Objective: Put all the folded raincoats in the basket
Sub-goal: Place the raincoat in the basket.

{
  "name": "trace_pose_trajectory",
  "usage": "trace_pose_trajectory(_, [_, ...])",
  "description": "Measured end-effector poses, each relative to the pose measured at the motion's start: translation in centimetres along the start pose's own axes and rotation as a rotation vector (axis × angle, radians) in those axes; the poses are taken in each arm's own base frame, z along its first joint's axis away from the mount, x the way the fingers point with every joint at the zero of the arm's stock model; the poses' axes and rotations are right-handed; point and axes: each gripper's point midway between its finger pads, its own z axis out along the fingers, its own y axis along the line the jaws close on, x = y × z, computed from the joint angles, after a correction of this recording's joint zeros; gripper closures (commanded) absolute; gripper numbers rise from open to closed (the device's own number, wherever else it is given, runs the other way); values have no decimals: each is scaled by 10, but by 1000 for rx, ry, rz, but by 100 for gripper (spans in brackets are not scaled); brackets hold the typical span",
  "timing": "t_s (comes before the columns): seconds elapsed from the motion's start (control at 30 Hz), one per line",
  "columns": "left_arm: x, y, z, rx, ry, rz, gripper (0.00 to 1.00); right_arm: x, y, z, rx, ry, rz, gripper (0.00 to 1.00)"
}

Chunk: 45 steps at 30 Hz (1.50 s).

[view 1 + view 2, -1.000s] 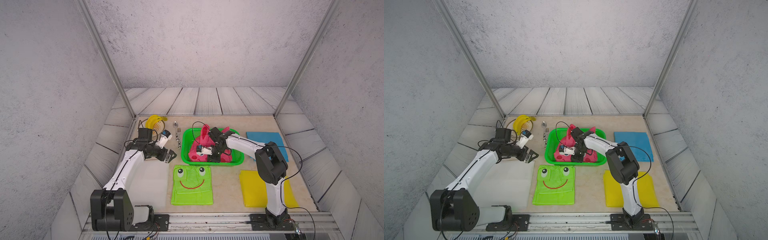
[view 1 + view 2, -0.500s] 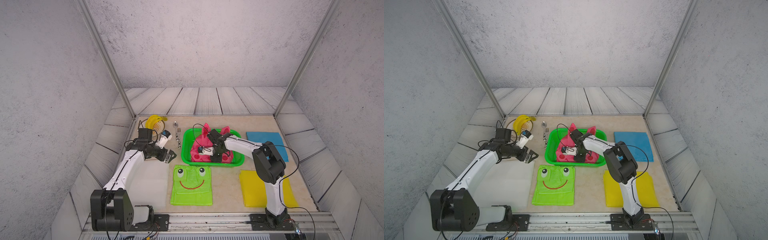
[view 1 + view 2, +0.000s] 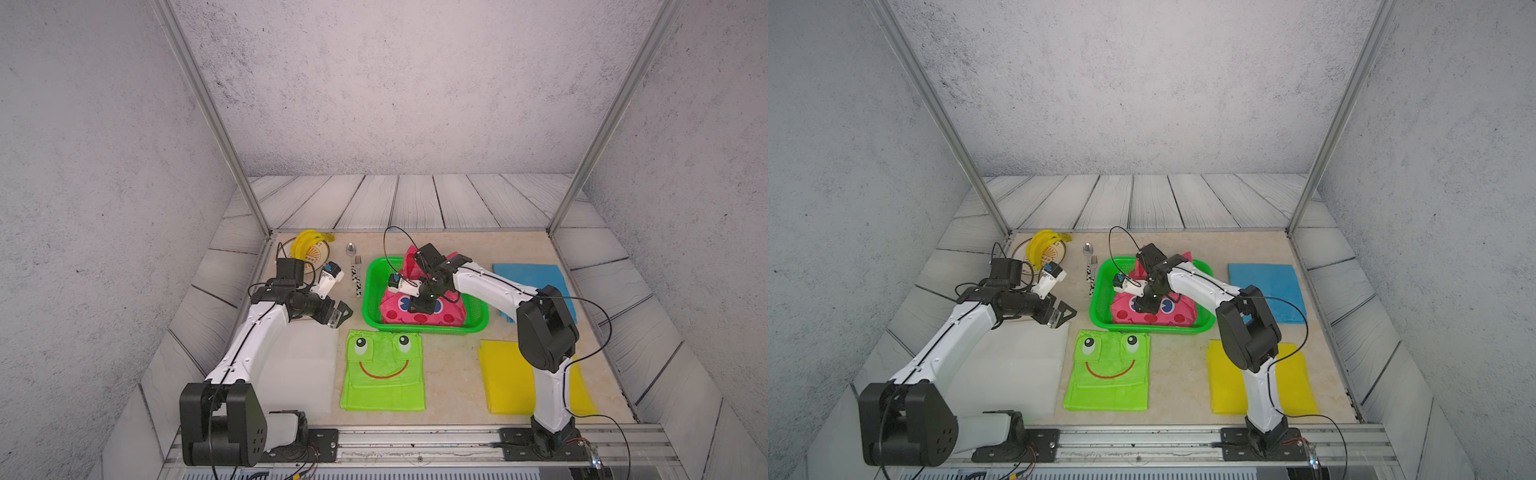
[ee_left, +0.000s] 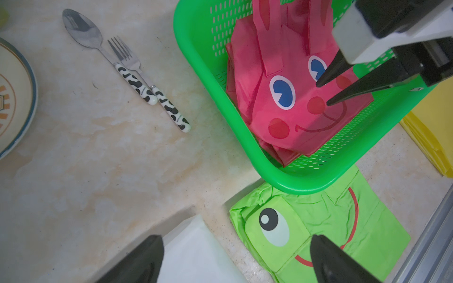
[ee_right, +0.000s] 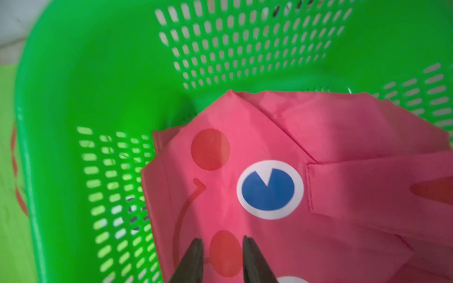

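1. Right wrist view: the right gripper (image 5: 221, 239) has its jaws a narrow way apart and nothing pinched between them. A red cheek spot of the pink raincoat (image 5: 318, 127) lies flat in the gap. The tips are at or just above the fabric; contact cannot be told
2. The pink raincoat lies folded inside the basket (image 5: 98, 73), face print up, with its ear flaps reaching up the far wall
3. Left wrist view: the left gripper (image 4: 236, 237) is spread wide and empty. It hangs over the table (image 4: 98, 159) beside the basket, above the gap between the white folded sheet (image 4: 196, 252) and the green frog raincoat (image 4: 318, 220)
4. In both top views the green frog raincoat lies flat just in front of the basket, its top edge at the near rim
5. The right arm (image 3: 490, 286) crosses the basket's rim and hides part of the pink raincoat. It also covers part of the yellow sheet (image 3: 503, 374), while the blue sheet (image 3: 536, 282) lies beyond it
6. A spoon (image 4: 83, 27) and fork (image 4: 122, 49) with cow-patterned handles lie side by side on the left arm's side of the basket, near a plate (image 3: 320, 255) bearing bananas (image 3: 307, 243)
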Motion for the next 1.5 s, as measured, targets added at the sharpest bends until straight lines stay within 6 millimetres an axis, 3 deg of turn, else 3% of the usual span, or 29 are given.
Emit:
trace_pose_trajectory(0.17, [0, -1, 0, 4, 0, -1, 0, -8, 11, 24, -41, 4, 23, 71])
trace_pose_trajectory(0.33, [0, -1, 0, 4, 1, -2, 0, 7, 16, 56, -70, 70, 68, 74])
trace_pose_trajectory(0.77, [0, -2, 0, 10, -2, -5, 1, 28, -27, 60, 159, 158, 30, 72])
trace_pose_trajectory(0.97, [0, -3, -1, 11, -10, -2, 1, 43, -45, 45, 192, 154, 68, 67])
trace_pose_trajectory(1.1, [-1, -6, -1, 23, -17, -1, 1, 46, -35, 29, 152, 111, 99, 63])
trace_pose_trajectory(1.3, [-2, -10, 0, 53, -27, -5, 1, 10, -15, -16, 108, -49, 154, 60])
trace_pose_trajectory(1.4, [-3, -12, 0, 64, -32, -5, 1, -4, -16, -39, 153, -100, 213, 60])
trace_pose_trajectory(1.5, [-4, -13, 0, 73, -36, -5, 1, -4, -29, -57, 265, -111, 316, 58])
